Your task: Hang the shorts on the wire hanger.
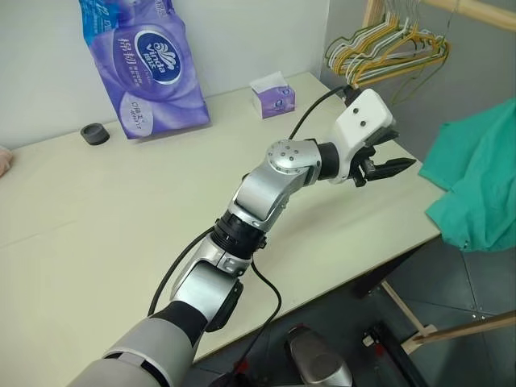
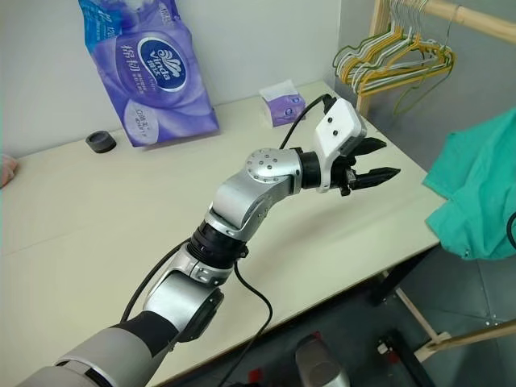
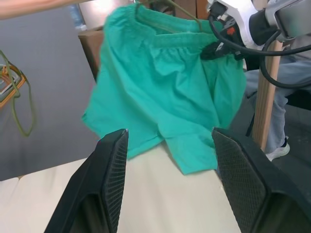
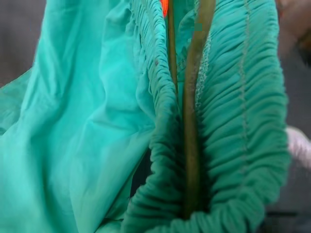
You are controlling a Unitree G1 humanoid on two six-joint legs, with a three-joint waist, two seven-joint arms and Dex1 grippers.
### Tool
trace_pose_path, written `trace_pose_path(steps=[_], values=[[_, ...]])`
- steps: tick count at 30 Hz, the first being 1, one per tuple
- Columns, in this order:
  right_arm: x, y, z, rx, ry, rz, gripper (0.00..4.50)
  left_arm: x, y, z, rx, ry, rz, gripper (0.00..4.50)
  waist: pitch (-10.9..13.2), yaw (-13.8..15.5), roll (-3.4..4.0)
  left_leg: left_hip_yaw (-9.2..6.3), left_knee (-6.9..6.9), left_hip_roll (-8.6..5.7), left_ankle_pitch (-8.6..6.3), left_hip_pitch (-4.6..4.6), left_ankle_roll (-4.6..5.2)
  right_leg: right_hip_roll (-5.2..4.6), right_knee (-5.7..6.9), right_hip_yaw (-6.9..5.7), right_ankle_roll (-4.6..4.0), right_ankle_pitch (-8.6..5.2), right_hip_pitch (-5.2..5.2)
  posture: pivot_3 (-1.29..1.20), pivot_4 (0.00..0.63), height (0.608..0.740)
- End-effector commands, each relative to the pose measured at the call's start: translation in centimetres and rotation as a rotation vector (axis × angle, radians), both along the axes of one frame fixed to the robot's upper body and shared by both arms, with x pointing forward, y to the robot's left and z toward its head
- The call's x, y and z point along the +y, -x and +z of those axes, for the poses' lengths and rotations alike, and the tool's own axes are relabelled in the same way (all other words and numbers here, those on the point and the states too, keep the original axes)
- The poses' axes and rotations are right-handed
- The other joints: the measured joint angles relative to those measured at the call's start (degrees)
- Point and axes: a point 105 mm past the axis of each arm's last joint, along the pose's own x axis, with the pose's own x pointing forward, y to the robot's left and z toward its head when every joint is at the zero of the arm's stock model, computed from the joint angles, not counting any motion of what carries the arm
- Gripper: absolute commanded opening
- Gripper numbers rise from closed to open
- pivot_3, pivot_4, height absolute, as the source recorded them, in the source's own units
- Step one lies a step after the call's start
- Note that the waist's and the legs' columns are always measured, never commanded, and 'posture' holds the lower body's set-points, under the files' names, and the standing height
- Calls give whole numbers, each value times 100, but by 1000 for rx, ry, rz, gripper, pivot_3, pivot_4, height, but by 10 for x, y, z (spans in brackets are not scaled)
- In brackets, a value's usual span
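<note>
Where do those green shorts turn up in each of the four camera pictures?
Left eye view: the shorts hang at the right edge, past the table's corner.
Right eye view: shorts at the right edge too.
Left wrist view: shorts fill the middle, beyond the left gripper, whose fingers stand apart.
Right wrist view: gathered waistband close up, the hanger wire running through it.
Shared landmark: the table.

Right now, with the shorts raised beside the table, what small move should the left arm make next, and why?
Probably ease the open left gripper a little further toward the shorts and steady the waistband. The wire hanger already sits inside the gathered waistband, the right gripper holds that end, and the legs hang loose over the table edge.
</note>
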Motion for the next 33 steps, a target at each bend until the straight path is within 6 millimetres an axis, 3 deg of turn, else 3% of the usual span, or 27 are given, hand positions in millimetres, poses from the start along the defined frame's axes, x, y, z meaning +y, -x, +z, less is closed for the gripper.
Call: trace_pose_path(steps=[1, 6, 12, 20, 26, 33], values=[[-9, 13, 19, -60, -21, -58, 0, -5, 6, 18, -54, 38, -30, 2881, 8, -1, 3, 7, 1, -4, -1, 2, 1, -3, -1, 1, 11, 2, 0, -513, 187, 740], [-10, 17, 4, -41, -137, -89, 0, -14, 10, 23, -58, 46, -57, 2881, 12, -14, 3, 30, 7, -9, -4, 0, 7, -10, -31, 19, 44, 18, 3, -517, 191, 740], [-10, 12, 6, -42, -202, -84, 0, -23, 11, 35, -9, 69, -106, 2881, 16, -42, 5, 59, 6, -10, -19, -2, 34, -11, -78, 49, 74, 37, 13, -521, 195, 740], [6, 1, 9, -96, -296, -35, 0, -31, 11, 47, 63, 85, -151, 2881, 26, -68, 6, 136, 4, -10, -44, 1, 75, -10, -105, 128, 102, 44, 2, -524, 196, 740], [11, 2, 18, -168, -362, -56, 1825, -35, 13, 48, 62, 71, -178, 2925, 29, -134, 12, 153, 4, -12, -50, -3, 83, -15, -135, 149, 131, 59, 3, -536, 193, 740], [16, 6, 45, -275, -328, -76, 4244, -38, 16, 45, 53, 55, -201, 2925, 33, -186, 27, 161, 2, -11, -62, -4, 104, -15, -148, 158, 134, 61, 3, -551, 186, 740]])
